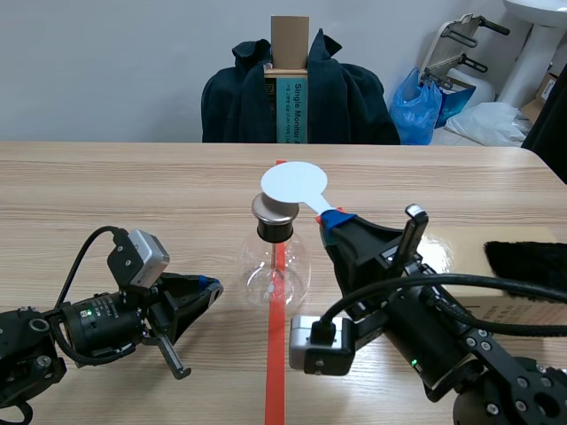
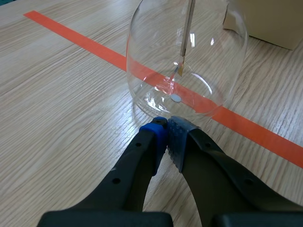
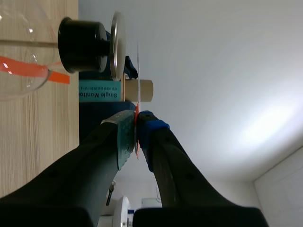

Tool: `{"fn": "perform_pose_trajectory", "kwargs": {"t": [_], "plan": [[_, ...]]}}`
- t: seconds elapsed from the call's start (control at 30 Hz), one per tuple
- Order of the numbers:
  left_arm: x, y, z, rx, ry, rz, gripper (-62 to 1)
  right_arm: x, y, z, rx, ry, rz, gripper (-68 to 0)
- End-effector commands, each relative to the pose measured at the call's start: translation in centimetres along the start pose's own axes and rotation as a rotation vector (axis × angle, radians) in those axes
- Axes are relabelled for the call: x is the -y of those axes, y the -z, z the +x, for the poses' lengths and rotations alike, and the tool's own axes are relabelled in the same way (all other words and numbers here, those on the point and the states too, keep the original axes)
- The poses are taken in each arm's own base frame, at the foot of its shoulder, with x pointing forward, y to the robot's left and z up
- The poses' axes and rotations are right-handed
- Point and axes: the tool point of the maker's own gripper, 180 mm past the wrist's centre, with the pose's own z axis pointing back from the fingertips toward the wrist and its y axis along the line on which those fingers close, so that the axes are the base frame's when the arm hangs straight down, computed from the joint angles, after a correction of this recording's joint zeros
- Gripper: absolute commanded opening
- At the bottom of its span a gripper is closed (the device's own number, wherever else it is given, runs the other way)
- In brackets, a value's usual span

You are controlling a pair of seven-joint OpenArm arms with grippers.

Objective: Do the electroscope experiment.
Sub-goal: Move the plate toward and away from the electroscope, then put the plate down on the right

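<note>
While the right gripper (image 1: 337, 220) pinches the white disc (image 1: 293, 184) by its stem, the disc lies flat just above the electroscope's (image 1: 275, 266) metal cap (image 1: 270, 209); the left gripper (image 2: 166, 124), pressed together empty, sits at its base.

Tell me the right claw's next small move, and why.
Probably lift the right claw up and away to the right so the white disc it grips clears the metal plate on the flask's stopper. The right wrist view shows a narrow gap between disc and plate, so they are not touching.

Flask (image 2: 208, 61) top (rod's (image 2: 187, 33) upper end too) past left wrist view's edge
</note>
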Motion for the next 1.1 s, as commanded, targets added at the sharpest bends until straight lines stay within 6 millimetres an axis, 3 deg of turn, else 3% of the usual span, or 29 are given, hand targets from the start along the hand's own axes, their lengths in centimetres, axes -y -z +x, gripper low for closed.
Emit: {"fn": "perform_pose_trajectory", "kwargs": {"t": [0.0, 0.43, 0.53, 0.67, 0.93, 1.0, 1.07], "plan": [[-0.4, 0.2, 1.0, 0.034, 0.008, 0.005, -57.7, 1.1, 0.5, -1.1, -0.031, -0.020, -0.039, -66.7], [-0.4, 0.2, 1.0, 0.034, 0.008, 0.005, -57.7, 1.2, -0.2, -5.5, -0.281, -0.014, -0.043, -66.7], [-0.4, 0.2, 1.0, 0.033, 0.008, 0.005, -57.7, 2.0, -0.3, -6.1, -0.318, -0.009, -0.079, -66.7], [-0.4, 0.2, 1.0, 0.033, 0.009, 0.005, -57.7, 4.7, -0.1, -6.9, -0.354, -0.003, -0.165, -66.7], [-2.0, -1.6, 1.0, 0.037, -0.026, 0.052, -57.6, 13.1, -0.8, -8.5, -0.421, -0.002, -0.384, -66.7], [-2.2, -2.6, 1.4, 0.049, -0.020, 0.054, -50.8, 14.9, -1.5, -8.5, -0.423, -0.008, -0.423, -66.7], [-2.3, -3.8, 2.1, 0.077, -0.012, 0.050, -37.5, 16.2, -2.3, -8.4, -0.421, -0.016, -0.447, -66.7]]}}
